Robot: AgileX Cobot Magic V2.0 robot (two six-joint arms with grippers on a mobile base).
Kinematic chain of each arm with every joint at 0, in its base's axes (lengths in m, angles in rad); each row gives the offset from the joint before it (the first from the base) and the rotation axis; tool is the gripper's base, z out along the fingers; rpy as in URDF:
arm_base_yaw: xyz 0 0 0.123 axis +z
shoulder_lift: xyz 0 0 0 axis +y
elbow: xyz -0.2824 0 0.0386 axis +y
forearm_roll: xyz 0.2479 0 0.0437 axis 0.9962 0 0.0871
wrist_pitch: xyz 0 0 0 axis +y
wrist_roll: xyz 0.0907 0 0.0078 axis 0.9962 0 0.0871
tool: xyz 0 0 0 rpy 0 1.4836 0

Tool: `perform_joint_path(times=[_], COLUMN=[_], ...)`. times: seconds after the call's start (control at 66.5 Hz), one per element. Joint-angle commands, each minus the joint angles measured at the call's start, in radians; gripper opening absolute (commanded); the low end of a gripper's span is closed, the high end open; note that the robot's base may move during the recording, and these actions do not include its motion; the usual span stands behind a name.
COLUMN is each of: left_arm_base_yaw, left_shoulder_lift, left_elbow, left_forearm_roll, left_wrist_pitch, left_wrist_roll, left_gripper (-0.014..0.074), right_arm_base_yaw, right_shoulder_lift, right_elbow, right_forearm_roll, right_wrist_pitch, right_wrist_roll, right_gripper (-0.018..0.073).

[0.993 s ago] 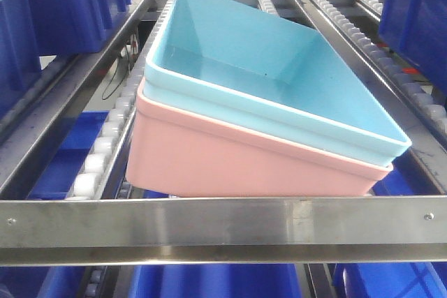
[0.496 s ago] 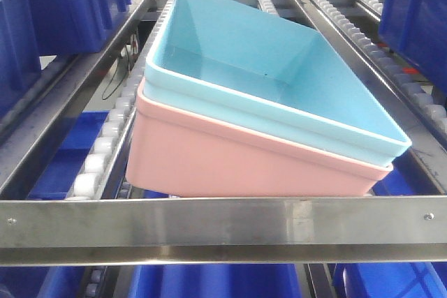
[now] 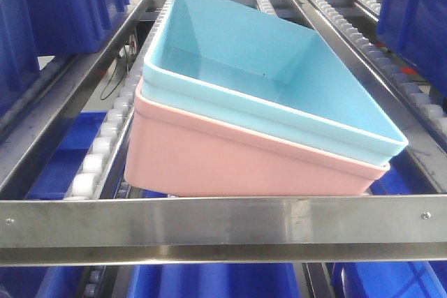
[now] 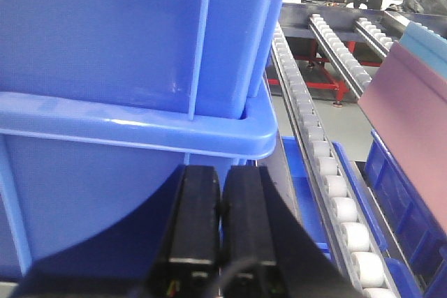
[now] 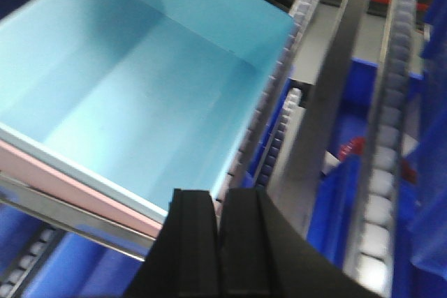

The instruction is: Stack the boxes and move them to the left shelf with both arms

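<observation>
Two boxes, nested: light blue box (image 3: 279, 68) sat inside the salmon pink box (image 3: 230, 162), the pair skewed on the left shelf (image 3: 223, 227), resting on its roller rails just behind the steel front crossbar. Left gripper (image 4: 222, 225) had its jaws clenched together on nothing, a dark blue crate (image 4: 133, 68) right ahead of them, pink side off to their right. Right gripper (image 5: 218, 242) likewise pressed closed and empty, the stack ahead and left of those jaws.
</observation>
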Motion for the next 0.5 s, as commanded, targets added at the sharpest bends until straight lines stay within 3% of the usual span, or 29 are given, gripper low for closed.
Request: perform_joint_path(times=[0.0,0.226,0.481], left_arm_base_yaw=[-0.007,-0.007,-0.007], left_shoulder_lift=[-0.018,-0.018,-0.018], left_elbow=[0.028,0.028,0.028], left_forearm_roll=[0.002,0.002,0.002], left_wrist_pitch=[-0.084,-0.084,-0.084], left_wrist_roll=[0.002,0.002,0.002], left_gripper=[-0.0003,-0.0003,-0.0003], right_arm_base_yaw=[-0.093,-0.301,-0.409], right_shoulder_lift=[-0.011,-0.153,-0.348], right_elbow=[0.0,0.171,0.302], right_forearm_roll=[0.044,0.047,0.075], right_wrist_pitch=[-0.112,-0.221,-0.225], right_wrist_roll=[-0.068,-0.067,-0.067], right_gripper=[0.0055,0.0055,0.0055])
